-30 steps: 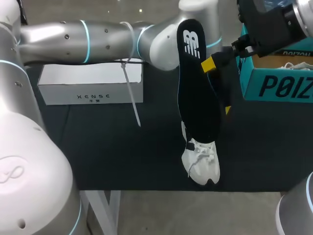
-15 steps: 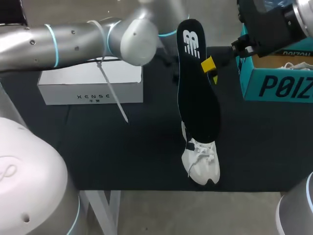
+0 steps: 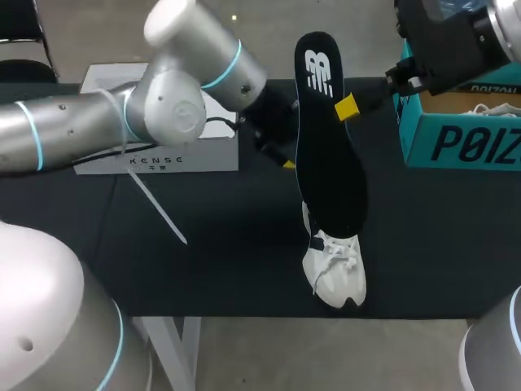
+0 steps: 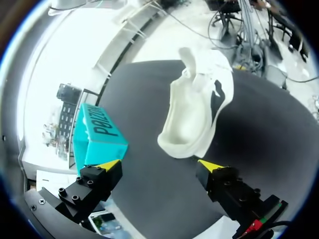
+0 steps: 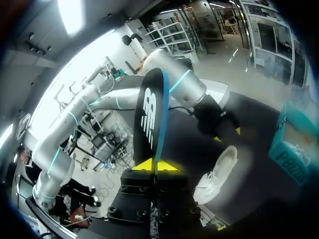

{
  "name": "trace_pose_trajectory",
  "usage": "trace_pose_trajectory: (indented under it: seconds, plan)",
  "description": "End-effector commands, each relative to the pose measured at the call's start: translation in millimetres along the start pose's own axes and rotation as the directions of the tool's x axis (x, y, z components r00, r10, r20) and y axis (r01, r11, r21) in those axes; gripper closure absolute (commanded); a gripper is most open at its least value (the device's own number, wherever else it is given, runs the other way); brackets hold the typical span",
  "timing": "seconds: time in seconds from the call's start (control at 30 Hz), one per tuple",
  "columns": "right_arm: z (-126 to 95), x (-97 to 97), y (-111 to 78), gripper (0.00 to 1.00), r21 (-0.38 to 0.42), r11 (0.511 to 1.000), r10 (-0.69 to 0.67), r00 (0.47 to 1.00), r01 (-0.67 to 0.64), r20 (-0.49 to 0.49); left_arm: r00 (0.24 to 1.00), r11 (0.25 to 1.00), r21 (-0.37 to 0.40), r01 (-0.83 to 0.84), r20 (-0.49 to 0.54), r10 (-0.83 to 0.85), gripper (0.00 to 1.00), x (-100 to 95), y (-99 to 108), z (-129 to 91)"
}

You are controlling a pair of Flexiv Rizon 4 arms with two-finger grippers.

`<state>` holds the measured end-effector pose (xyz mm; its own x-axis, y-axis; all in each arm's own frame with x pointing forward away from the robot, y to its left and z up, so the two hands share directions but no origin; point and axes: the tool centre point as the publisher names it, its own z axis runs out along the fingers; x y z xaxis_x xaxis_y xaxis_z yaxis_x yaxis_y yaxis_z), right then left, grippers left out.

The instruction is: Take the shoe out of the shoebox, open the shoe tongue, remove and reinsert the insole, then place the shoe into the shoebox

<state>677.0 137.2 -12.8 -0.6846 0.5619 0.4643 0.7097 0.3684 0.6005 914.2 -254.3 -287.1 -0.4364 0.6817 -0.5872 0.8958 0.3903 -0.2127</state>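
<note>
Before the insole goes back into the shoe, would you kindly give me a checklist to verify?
1. The insole is pinched by the right end effector: ok.
2. The left end effector is open and empty: ok.
3. The shoe is on the table, outside the shoebox: ok.
4. The shoe is steadied by an end effector: not ok, nothing touches it.
5. The tongue is pulled fully open: cannot tell.

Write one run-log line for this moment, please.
right gripper: shut on black flat insole | left gripper: open, white lace-up sneaker ahead | sneaker: on dark table
</note>
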Motion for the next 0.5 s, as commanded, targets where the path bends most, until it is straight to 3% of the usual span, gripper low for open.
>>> trace_pose_trajectory:
  seconds: [0.03, 0.33, 0.5]
  plan:
    - [2, -0.3, 2.7, 1.0, 0.005, 1.0, 0.001, 1.0, -0.001, 0.0, 0.995, 1.0, -0.003, -0.002, 0.096, 0.002, 0.0, 4.7, -1, 1]
    - [2, -0.3, 2.7, 1.0, 0.005, 1.0, 0.001, 1.0, -0.001, 0.0, 0.995, 1.0, -0.003, -0.002, 0.096, 0.002, 0.0, 4.7, -1, 1]
    - [2, -0.3, 2.7, 1.0, 0.005, 1.0, 0.001, 1.0, -0.001, 0.0, 0.957, 0.992, 0.059, -0.113, 0.275, 0.092, 0.0, -9.6, -8, -12]
